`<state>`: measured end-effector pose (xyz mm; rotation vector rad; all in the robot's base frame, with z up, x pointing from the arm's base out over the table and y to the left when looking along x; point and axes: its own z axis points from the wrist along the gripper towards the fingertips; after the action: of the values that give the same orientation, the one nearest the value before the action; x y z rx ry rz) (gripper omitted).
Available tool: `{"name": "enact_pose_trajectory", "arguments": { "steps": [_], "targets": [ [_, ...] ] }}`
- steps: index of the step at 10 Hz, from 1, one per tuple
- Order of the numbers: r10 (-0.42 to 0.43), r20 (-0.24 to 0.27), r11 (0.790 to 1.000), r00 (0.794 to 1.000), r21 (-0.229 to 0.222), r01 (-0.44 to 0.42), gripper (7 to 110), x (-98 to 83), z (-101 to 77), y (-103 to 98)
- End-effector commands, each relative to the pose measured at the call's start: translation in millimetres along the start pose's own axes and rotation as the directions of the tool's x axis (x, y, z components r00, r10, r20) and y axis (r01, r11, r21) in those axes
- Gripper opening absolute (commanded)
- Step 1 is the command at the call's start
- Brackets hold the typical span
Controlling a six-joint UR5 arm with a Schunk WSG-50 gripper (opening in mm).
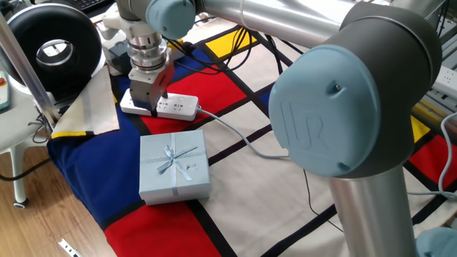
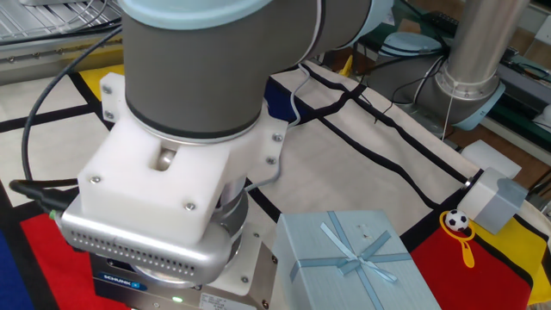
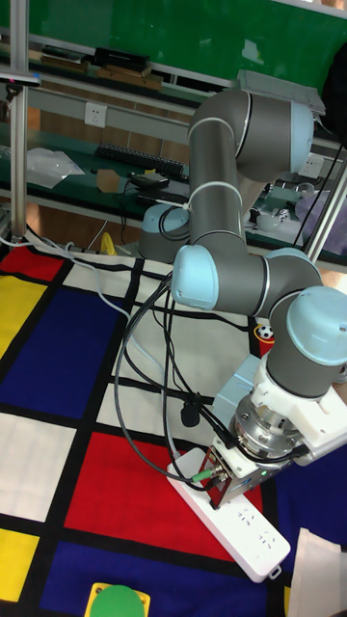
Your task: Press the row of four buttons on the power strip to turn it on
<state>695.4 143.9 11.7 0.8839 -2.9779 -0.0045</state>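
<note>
The claw (image 1: pixel 154 109) presses down onto the power strip (image 1: pixel 177 108).

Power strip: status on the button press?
Claw down on the middle of the power strip; finger state hidden. Strip lies flat on the checked cloth, cable trailing right. Gift box sits just in front, apart from the strip.

Counts across my three camera feeds

I count one power strip (image 1: pixel 173 107), with three of its socket groups in sight past the arm; I can't make out its buttons, so I give no number for them. One pale blue gift box (image 1: pixel 174 165) with a ribbon bow. One robot arm (image 3: pixel 236 270) carrying one gripper (image 1: pixel 153 110). One toy football (image 2: pixel 457 221), one green round button (image 3: pixel 115 602), and one black round device (image 1: pixel 52 48).
</note>
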Motion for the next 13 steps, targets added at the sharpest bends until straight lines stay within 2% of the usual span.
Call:
{"name": "enact_pose_trajectory", "arguments": {
  "steps": [1,5,7,8,9,11,13],
  "targets": [
    [0.009,0.003,1.000,1.000,-0.006,-0.009,66,-0.5,1.1,-1],
    [0.012,0.003,1.000,1.000,-0.001,-0.012,66,-2.6,2.6,-1],
    [0.034,-0.021,0.999,0.999,0.001,-0.034,66,-1.9,-19.1,10],
    [0.026,-0.015,0.999,1.000,-0.021,-0.026,66,-5.5,-29.2,13],
    [0.019,-0.007,0.999,1.000,-0.037,-0.019,66,-8.4,-32.2,14],
    [0.010,0.006,0.999,1.000,-0.035,-0.009,66,-22.0,-24.5,8],
    [0.013,0.026,0.999,1.000,-0.040,-0.012,66,-37.4,-17.6,11]
  ]
}}
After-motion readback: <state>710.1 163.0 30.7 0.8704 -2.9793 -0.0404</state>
